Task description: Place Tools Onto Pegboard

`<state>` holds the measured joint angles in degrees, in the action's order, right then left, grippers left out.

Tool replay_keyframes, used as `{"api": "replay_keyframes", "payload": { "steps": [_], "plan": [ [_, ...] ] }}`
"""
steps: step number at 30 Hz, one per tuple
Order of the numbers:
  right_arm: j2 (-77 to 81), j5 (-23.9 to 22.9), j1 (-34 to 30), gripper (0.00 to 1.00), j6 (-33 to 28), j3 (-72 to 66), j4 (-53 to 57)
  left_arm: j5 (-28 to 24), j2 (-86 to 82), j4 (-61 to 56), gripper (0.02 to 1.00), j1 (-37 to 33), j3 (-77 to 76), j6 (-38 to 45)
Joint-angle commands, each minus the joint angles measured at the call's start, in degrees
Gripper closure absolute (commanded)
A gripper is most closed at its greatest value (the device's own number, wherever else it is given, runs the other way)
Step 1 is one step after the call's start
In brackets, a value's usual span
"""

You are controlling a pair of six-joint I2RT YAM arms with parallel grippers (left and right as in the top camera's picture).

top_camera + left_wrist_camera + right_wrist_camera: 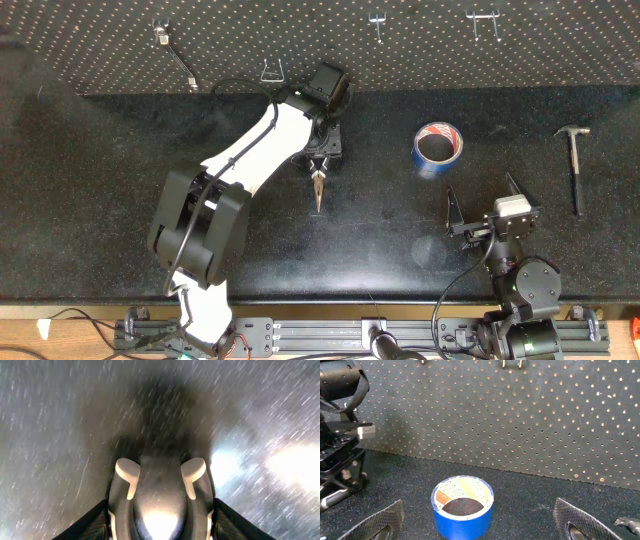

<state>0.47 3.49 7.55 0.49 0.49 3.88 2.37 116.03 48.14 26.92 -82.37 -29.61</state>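
Observation:
A pair of pliers (pixel 319 185) with pale handles (pixel 127 474) hangs from my left gripper (pixel 326 150), its tip pointing toward the table's front. In the left wrist view the gripper (pixel 160 512) is shut on the pliers, a dark finger against each side, over the blurred dark table. It is near the pegboard (pixel 420 45), below a wire hook (pixel 272 71). My right gripper (pixel 485 198) stands open near the front right, facing a blue tape roll (pixel 463 507) (pixel 437 148). A hammer (pixel 575 165) lies at the far right.
More metal hooks (pixel 377 20) (pixel 484 20) hang on the pegboard's upper right. A thin dark tool (pixel 178 58) hangs at its left. The hammer's head (pixel 627 522) shows beside my right finger (pixel 580 520). The black tabletop (pixel 120 150) is bare on the left.

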Motion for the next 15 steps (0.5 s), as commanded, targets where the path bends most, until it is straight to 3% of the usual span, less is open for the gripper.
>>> {"api": "replay_keyframes", "payload": {
  "steps": [1, 5, 7, 8, 9, 15],
  "plan": [
    [-0.4, -0.1, -0.2, 0.025, -0.8, -0.2, 0.2, 6.8, -18.1, 7.5, 0.993, 0.2, -0.6, 0.1],
    [-0.4, -0.1, -0.2, 0.025, -0.8, -0.2, 0.2, 11.6, -45.7, 21.7, 0.993, -0.3, -0.4, 3.5],
    [-0.4, -0.1, -0.2, 0.025, -0.8, -0.2, 0.2, 15.2, -55.8, 20.1, 0.993, -4.2, 2.3, 4.9],
    [-0.4, -0.1, -0.2, 0.025, -0.8, -0.2, 0.2, 21.2, -57.5, 12.1, 0.991, -6.2, 6.1, 8.4],
    [-0.4, -0.1, -0.2, 0.025, -0.8, -0.2, 0.2, 23.5, -56.7, 6.4, 0.993, -6.3, 8.0, 11.5],
    [-0.4, -0.1, -0.2, 0.025, -0.8, -0.2, 0.2, 24.0, -39.8, -28.9, 0.991, -6.3, 10.0, 18.8]
  ]
}}
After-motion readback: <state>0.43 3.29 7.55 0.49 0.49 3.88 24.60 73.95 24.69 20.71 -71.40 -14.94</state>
